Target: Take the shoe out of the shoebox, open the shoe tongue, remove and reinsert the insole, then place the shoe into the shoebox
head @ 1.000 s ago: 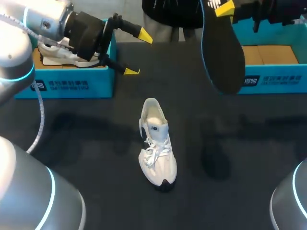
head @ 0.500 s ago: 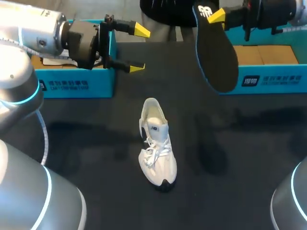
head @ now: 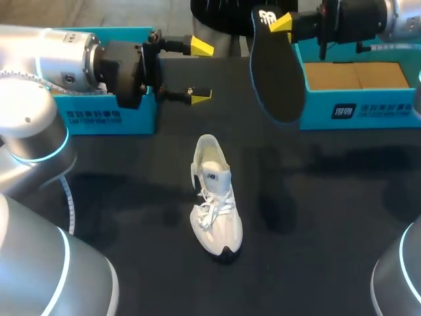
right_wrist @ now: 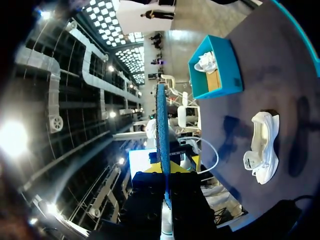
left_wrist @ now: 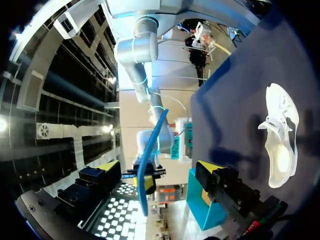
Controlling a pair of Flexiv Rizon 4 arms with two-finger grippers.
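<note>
Closest on the black table point(head: 329, 217), mid-table: white shoe point(head: 214, 197), upright on its sole, toe toward the camera, heel away, laces loose, opening showing. Nothing touches it.

Further back, left gripper point(head: 200, 71) comes in from the left and hangs above the table just off the left shoebox point(head: 105, 118). Its fingers are spread wide and nothing is between them.

Further back and across from it, right gripper point(head: 279, 23) holds the insole point(head: 276, 79) by the heel end, with the toe end hanging down. The insole's dark face is toward the camera, with a blue edge. It is off the table, in front of the near-left corner of the right shoebox point(head: 355, 108). Only one yellow tip shows in full from above. In the right wrist view the insole sits edge-on between the fingers, so it is probably pinched from both sides.

Far edge: both teal shoeboxes are well apart from the shoe. The right one shows a brown cardboard floor. In the right wrist view the left one has a second white shoe point(right_wrist: 206, 61) inside.
</note>
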